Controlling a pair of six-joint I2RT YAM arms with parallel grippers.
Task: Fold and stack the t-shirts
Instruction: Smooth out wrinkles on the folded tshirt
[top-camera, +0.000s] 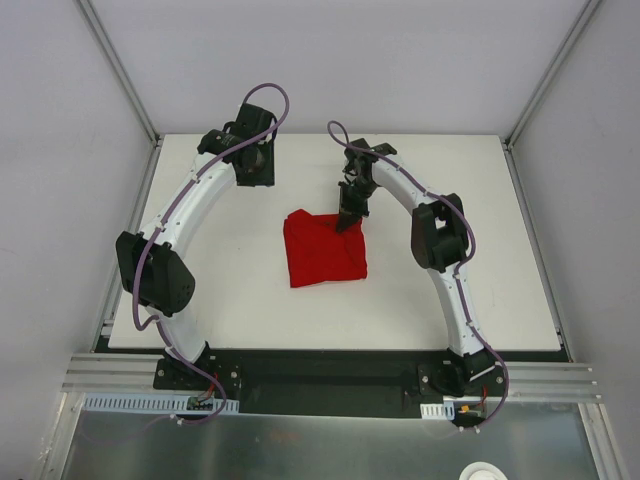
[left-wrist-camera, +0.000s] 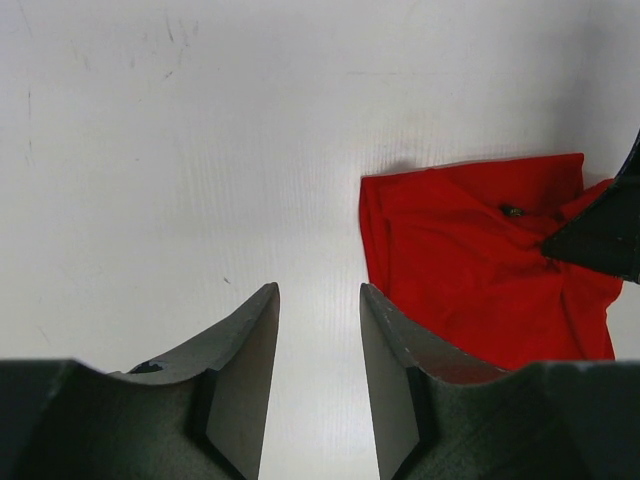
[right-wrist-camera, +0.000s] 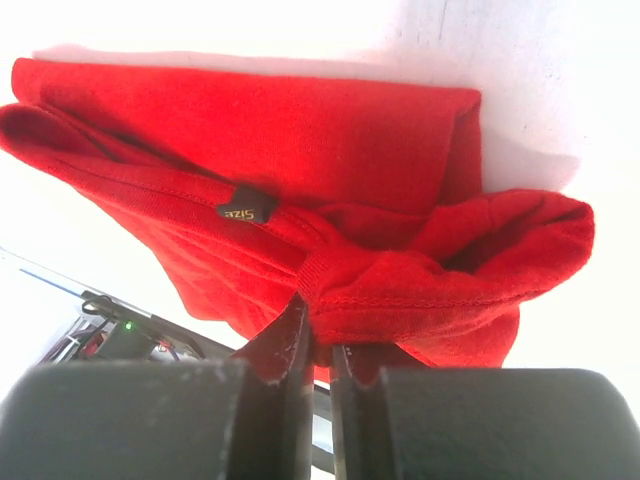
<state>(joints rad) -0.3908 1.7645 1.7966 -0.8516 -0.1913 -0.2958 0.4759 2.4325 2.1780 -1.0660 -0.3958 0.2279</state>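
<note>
Mid-tabletop (top-camera: 250, 310), the shirt (top-camera: 325, 255) lies folded into a rough square. Right jaws are pressed together on its far edge, pinching ribbed cloth near the label (right-wrist-camera: 246, 207). Left jaws are spread and empty over bare surface just left of the shirt. Looks mid-fold. Next: lift that edge across without dragging the lower layers; left could pin the opposite side.
</note>
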